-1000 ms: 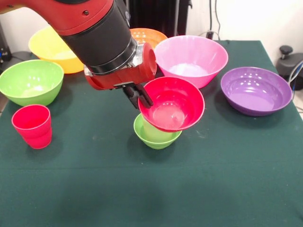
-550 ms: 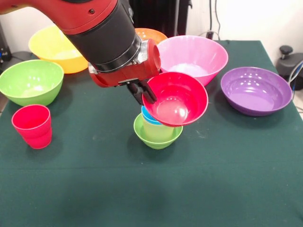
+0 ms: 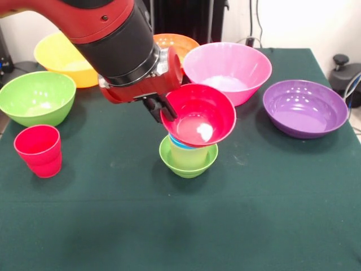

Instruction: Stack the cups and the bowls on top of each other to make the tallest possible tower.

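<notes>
We see the arm (image 3: pixel 113 39) coming in from upper left, its pincer (image 3: pixel 161 110) clamped on the left rim of the small red bowl (image 3: pixel 198 121), one dark finger inside the rim, one outside. That bowl sits tilted, rim higher at the back, right over the tower (image 3: pixel 188 153) at mid-bench: small lime-green bowl (image 3: pixel 189 164) at the base, a pale yellow cup inside it, w/ a thin blue cup rim (image 3: pixel 177 142) just showing above, directly under the red bowl. Whether the red bowl's underside touches the blue rim or hangs a hair above, we can't tell. Red cup (image 3: pixel 39 150) stands upright on the left, well apart from the tower, just in front of the big green bowl (image 3: pixel 36 97). Behind that, big yellow bowl (image 3: pixel 65 59) at the back-left corner. Orange bowl (image 3: pixel 179 42) at back centre, partly hidden by the arm; pink bowl (image 3: pixel 227 70) just beside it on the right. Purple bowl (image 3: pixel 305 107) on the far right, apart from the pink one. All on the dark green bench (image 3: pixel 180 226).
</notes>
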